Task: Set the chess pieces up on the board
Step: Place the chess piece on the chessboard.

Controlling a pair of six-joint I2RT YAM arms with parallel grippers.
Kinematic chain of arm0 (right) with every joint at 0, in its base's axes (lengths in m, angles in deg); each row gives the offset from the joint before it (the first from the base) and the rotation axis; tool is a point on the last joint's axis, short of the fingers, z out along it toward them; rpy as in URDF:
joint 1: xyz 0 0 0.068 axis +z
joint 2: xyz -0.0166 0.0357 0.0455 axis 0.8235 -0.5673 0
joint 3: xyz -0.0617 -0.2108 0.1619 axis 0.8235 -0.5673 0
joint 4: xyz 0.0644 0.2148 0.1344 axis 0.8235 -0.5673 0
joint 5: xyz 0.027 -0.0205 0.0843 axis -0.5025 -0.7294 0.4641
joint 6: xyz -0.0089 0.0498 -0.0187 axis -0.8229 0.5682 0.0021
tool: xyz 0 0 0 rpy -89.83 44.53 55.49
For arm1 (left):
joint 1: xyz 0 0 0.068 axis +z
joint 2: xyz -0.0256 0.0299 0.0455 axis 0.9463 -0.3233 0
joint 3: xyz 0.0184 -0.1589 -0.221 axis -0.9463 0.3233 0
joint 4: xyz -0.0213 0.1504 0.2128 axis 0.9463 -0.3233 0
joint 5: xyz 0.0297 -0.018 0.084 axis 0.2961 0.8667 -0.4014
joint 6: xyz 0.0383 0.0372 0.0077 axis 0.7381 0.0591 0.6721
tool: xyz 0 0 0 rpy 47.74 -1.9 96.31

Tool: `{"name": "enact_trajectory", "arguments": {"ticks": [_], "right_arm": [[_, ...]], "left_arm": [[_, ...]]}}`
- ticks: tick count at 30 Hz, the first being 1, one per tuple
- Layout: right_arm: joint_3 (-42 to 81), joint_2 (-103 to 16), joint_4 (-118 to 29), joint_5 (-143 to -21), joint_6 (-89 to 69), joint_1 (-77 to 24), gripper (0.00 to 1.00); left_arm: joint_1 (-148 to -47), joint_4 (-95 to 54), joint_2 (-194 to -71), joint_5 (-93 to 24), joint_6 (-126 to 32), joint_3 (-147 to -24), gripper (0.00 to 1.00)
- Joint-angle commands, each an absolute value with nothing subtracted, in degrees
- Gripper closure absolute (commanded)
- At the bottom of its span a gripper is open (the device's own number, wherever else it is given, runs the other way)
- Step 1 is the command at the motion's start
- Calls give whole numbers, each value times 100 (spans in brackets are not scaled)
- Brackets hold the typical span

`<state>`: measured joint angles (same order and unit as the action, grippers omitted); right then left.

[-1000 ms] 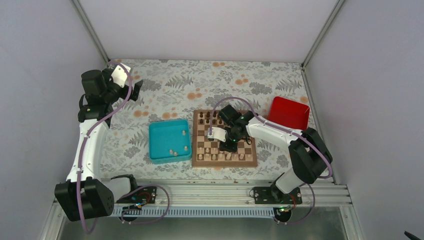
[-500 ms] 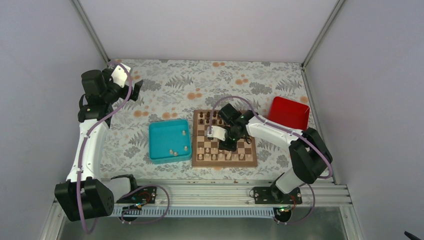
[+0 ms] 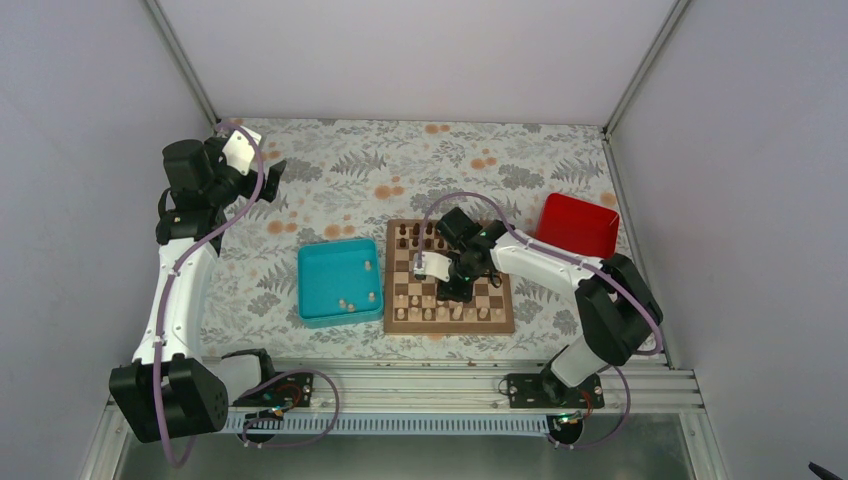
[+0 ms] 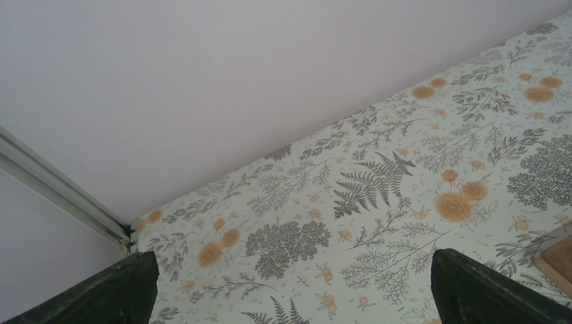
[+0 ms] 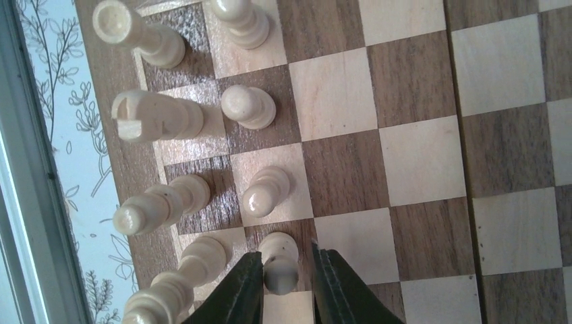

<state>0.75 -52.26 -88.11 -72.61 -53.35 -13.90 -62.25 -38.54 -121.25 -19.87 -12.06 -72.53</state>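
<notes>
The board (image 3: pixel 449 326) lies mid-table. Pale chess pieces (image 5: pixel 156 116) stand in two rows along its near edge; dark ones (image 3: pixel 415 235) line the far edge. My right gripper (image 5: pixel 283 262) hangs low over the near rows and is slightly open around a pale pawn (image 5: pixel 279 251). The pawn stands upright on a dark square; the left finger is against it and a narrow gap shows at the right finger (image 5: pixel 330 283). In the top view the right gripper (image 3: pixel 455 293) covers that square. My left gripper (image 4: pixel 290 283) is wide open, raised at the far left, holding nothing.
A teal tray (image 3: pixel 305 290) left of the board holds a few loose pale pieces (image 3: pixel 345 302). A red box (image 3: pixel 578 226) sits at the board's far right. Enclosure walls close the left, right and back sides. A corner of the board (image 4: pixel 556 253) shows in the left wrist view.
The right gripper has shifted slightly left over the near rows and its jaws have parted a little. The left arm has not moved.
</notes>
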Motion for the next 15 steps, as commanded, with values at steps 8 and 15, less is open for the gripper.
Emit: {"name": "enact_trajectory", "arguments": {"ticks": [8,15], "right_arm": [[322,-5036,-8912,-7288,-5387,-1422,65],[1652,-5222,-9356,-7311,-5429,-1328,62]], "left_arm": [[-6198,-3894,-12073,-1967,-1219,-7389,0],[-6200,-3893,-12064,-1956,-1225,-7406,0]]}}
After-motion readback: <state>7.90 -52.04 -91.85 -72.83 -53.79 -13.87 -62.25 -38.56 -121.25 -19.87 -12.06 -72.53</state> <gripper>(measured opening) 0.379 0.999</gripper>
